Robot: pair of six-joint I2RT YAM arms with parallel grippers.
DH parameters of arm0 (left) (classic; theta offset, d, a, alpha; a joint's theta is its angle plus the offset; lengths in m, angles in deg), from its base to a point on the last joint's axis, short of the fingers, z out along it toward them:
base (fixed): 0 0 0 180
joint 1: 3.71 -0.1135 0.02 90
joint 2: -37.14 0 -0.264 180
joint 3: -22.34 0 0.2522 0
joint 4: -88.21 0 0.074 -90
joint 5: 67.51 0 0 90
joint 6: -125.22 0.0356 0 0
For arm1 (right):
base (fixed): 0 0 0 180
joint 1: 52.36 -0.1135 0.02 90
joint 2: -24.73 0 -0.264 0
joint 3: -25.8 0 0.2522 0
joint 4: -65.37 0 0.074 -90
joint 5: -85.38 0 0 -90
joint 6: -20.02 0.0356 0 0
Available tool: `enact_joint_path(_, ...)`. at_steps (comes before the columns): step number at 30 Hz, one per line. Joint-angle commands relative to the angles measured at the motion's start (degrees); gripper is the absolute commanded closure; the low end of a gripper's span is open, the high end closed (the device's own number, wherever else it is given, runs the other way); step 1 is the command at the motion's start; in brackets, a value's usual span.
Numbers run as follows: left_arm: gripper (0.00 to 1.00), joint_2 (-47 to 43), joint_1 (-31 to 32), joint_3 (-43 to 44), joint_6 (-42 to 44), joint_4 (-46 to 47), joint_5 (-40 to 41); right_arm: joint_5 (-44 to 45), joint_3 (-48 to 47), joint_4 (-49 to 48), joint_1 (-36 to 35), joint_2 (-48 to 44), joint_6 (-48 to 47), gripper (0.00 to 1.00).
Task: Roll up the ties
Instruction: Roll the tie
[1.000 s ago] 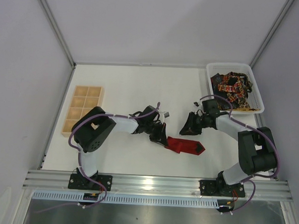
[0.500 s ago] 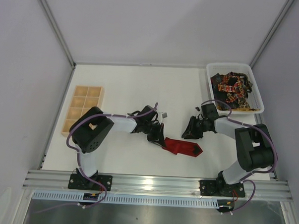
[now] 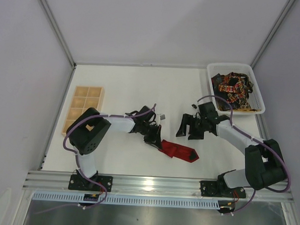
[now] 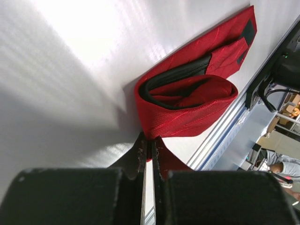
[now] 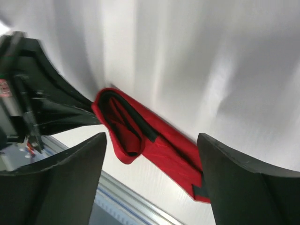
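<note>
Compared with the frame one second earlier, the red tie (image 3: 180,152) lies nearer the table's (image 3: 131,87) front edge and further toward the left arm. The right gripper (image 3: 187,131) stands spread apart above the table rather than closed up at the tie's far side. The left gripper (image 3: 158,141) remains at the tie's left end. Left wrist view: the left gripper (image 4: 149,140) is clenched, its two fingers (image 4: 138,152) pressed flat together on the near edge of the red tie (image 4: 187,108). The rest of the fabric extends directly beyond the fingertips as a partial roll (one open loop with black lining showing inside it). Right wrist view: the right gripper (image 5: 151,136) is released, grasping nothing. The red tie (image 5: 154,145) lies on the table in the gap between the two wide-set fingers (image 5: 253,187), apart from both, and the left gripper (image 5: 47,108) meets the tie's looped end beside the right gripper's left-hand finger. Count: one red tie on the table; one heap of patterned ties (image 3: 233,88) in one white bin (image 3: 230,66), well beyond the right gripper's fingers, number in the heap not determinable; one wooden compartment tray (image 3: 86,97), well apart from the left gripper's fingers.
</note>
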Motion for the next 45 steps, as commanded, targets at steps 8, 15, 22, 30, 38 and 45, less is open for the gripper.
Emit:
enact_joint_path(8,1.0,-4.13,-1.29,-3.04,3.28,-3.82,-1.59,9.49,-10.08,6.45,-18.33,-2.22,-16.68,0.0)
enact_joint_path(15,0.99,-4.22,-1.46,-2.6,3.19,-3.73,-2.64,13.52,-7.97,5.04,-25.44,-4.86,-23.01,0.0)
enact_joint_path(22,1.0,-3.43,-1.9,-2.69,2.4,-2.32,-4.58,23.44,-4.37,1.0,-33.62,-3.54,-20.91,0.0)
enact_joint_path(30,1.0,-2.64,-2.08,-2.6,2.49,-2.15,-5.72,29.34,-2.96,-0.24,-37.23,-1.18,-21.78,0.0)
enact_joint_path(38,0.99,-2.73,-2.17,-2.96,2.58,-1.88,-5.9,30.05,-3.92,-0.42,-37.23,3.48,-22.67,0.0)
enact_joint_path(45,1.0,-2.55,-2.17,-2.87,2.93,-1.97,-6.25,28.21,-6.03,-0.33,-37.14,6.82,-23.46,0.0)
